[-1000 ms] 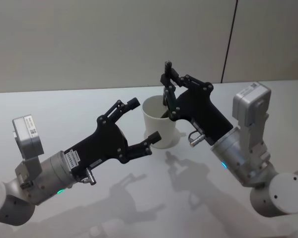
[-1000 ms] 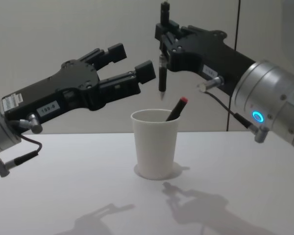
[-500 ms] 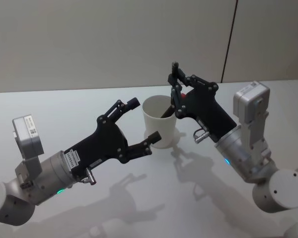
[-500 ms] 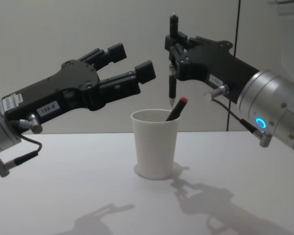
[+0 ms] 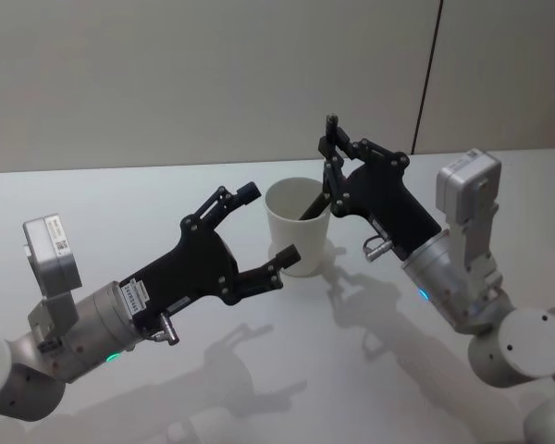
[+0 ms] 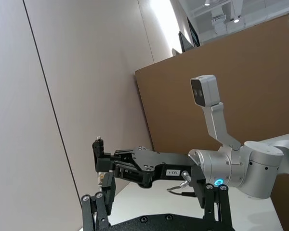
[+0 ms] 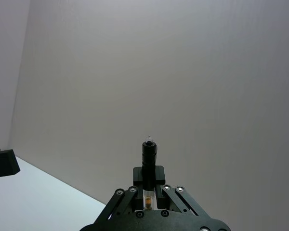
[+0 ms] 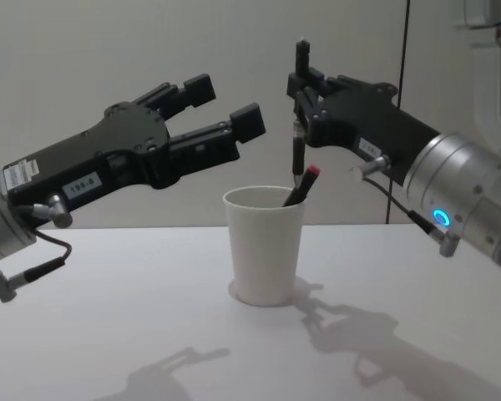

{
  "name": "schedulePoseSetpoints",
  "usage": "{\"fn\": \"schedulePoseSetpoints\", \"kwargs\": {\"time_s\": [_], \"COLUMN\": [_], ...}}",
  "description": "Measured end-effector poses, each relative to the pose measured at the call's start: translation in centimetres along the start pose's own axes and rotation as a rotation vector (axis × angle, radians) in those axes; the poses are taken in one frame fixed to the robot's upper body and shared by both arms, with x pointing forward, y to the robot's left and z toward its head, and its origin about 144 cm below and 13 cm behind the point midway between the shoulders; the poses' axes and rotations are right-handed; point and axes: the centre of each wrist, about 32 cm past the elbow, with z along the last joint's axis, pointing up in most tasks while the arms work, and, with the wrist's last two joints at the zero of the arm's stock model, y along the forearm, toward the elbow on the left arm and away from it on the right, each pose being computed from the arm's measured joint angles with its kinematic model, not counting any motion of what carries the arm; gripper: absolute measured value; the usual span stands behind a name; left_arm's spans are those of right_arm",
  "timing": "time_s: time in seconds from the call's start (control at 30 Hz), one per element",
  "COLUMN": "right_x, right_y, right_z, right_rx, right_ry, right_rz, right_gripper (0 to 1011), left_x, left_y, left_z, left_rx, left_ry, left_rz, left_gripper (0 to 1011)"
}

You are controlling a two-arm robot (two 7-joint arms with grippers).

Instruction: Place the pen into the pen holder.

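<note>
Gripping the pen upright between its closed fingers, the right gripper hung above the pen holder, over the side of the cup's rim nearest that arm. In the chest view the pen's lower tip pointed down just above the rim, close beside the red cap of another pen that already leaned inside the cup, its capped end sticking out past the rim below the gripper. Whether the held tip touched that red cap could not be told. The pen's upper end stood up above the fingers, and in the right wrist view the same pen rose straight out between the closed fingers against the plain wall.

In the head view the right gripper sat just past the cup's rim on its own arm's side, with the pen holder below and toward the other arm. The left gripper was spread wide, both fingertips held clear of the cup, higher than its rim and not touching it. Seen from the chest, the left gripper hovered empty above and to the far side of the cup from the right gripper, its fingers apart. The cup stood upright on the white table.
</note>
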Motion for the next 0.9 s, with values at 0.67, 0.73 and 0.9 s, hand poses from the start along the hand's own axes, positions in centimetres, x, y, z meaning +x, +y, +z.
{"fn": "schedulePoseSetpoints", "kwargs": {"time_s": [0.67, 0.73, 0.9], "right_x": [0.5, 0.5, 0.6], "right_y": [0.8, 0.9, 0.9], "right_z": [-1.7, -1.8, -2.0], "right_rx": [0.001, 0.002, 0.004], "right_ry": [0.031, 0.033, 0.035], "right_rz": [0.008, 0.007, 0.006], "right_gripper": [644, 683, 859], "left_x": [0.0, 0.0, 0.0], "left_y": [0.0, 0.0, 0.0], "left_z": [0.0, 0.0, 0.0], "left_rx": [0.000, 0.000, 0.000], "left_ry": [0.000, 0.000, 0.000], "left_rz": [0.000, 0.000, 0.000], "left_gripper": [1004, 1004, 1004]}}
